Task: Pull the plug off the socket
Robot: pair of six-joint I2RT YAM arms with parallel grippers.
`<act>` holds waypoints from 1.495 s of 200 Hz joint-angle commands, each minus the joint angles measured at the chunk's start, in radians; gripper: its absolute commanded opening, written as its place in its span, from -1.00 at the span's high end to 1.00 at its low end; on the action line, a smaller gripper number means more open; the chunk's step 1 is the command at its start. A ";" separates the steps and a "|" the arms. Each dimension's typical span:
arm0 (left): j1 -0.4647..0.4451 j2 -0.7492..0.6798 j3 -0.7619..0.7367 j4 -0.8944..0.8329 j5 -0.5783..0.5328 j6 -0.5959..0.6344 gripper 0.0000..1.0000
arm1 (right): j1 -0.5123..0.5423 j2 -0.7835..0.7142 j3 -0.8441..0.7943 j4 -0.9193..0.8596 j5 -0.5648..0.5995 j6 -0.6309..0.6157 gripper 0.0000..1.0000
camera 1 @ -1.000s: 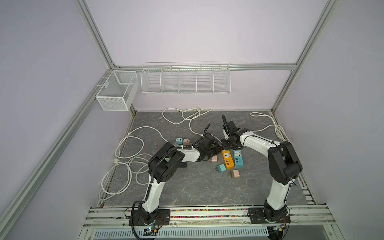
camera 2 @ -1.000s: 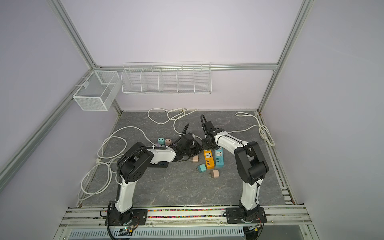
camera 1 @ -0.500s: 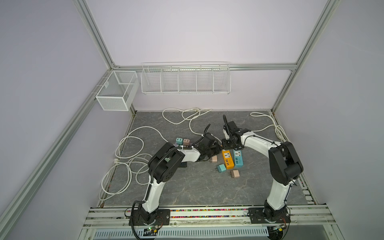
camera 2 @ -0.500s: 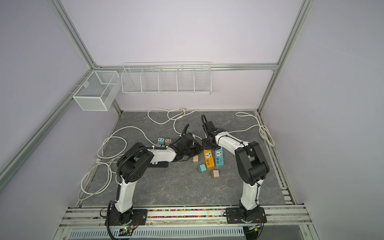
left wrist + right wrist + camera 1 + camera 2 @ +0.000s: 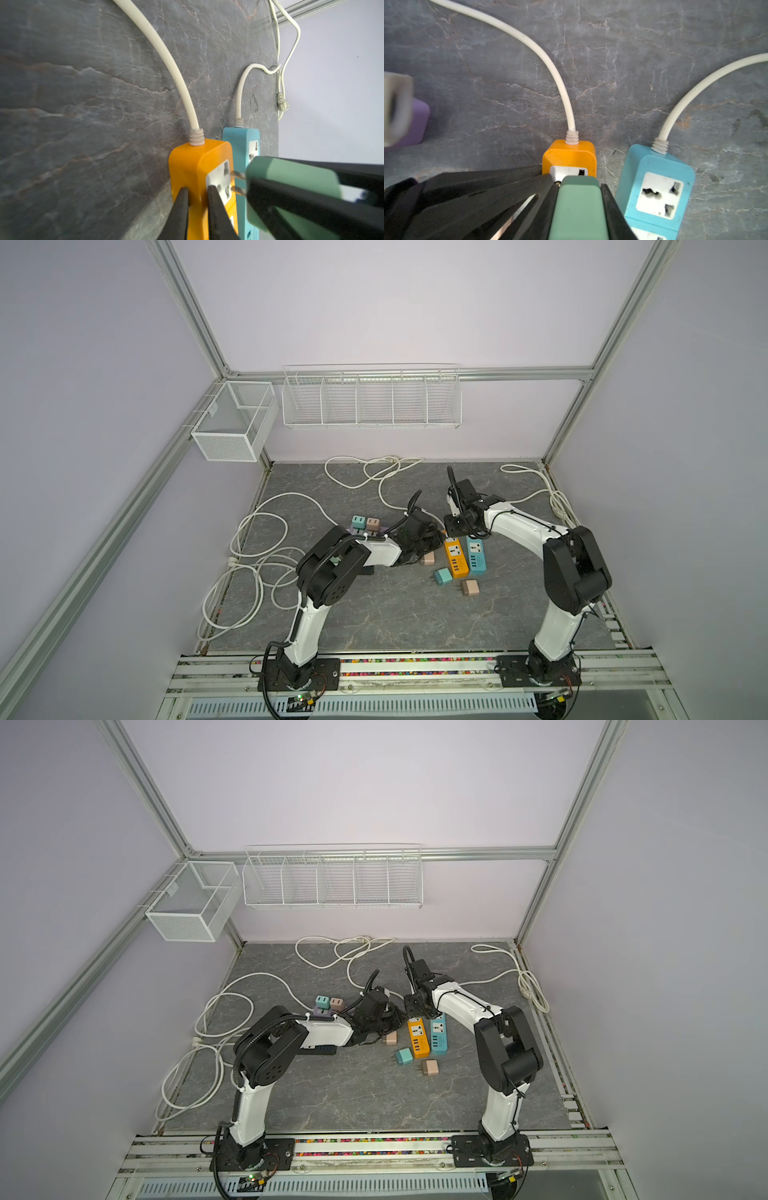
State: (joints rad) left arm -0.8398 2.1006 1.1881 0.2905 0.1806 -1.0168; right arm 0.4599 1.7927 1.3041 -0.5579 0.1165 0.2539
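Plug [image 5: 291, 176] is free, prongs clear of the orange strip [image 5: 187, 162]; right gripper [image 5: 579, 186] clamps it, left gripper [image 5: 197, 190] pinches the strip's edge. The pull is done.

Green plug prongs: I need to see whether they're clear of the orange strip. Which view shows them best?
The left wrist view: side-on, both prongs show between green plug and orange strip. The right wrist view shows mostly the plug's back; both top views hide it.
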 commanded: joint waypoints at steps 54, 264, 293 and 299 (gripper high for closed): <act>-0.016 -0.014 0.052 -0.273 -0.014 0.047 0.62 | -0.070 -0.340 -0.162 0.043 -0.168 0.064 0.77; -0.013 -0.682 -0.350 -0.407 -0.270 0.144 0.36 | 0.022 -0.306 -0.457 0.594 -0.362 0.549 0.78; -0.011 -0.748 -0.390 -0.435 -0.294 0.145 0.31 | 0.050 -0.229 -0.431 0.631 -0.331 0.558 0.78; -0.012 -0.759 -0.398 -0.439 -0.298 0.145 0.30 | 0.055 -0.213 -0.405 0.632 -0.322 0.558 0.78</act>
State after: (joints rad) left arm -0.8520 1.3880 0.8246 -0.0994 -0.0669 -0.8856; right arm 0.4904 1.5356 0.8440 0.0036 -0.2428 0.7773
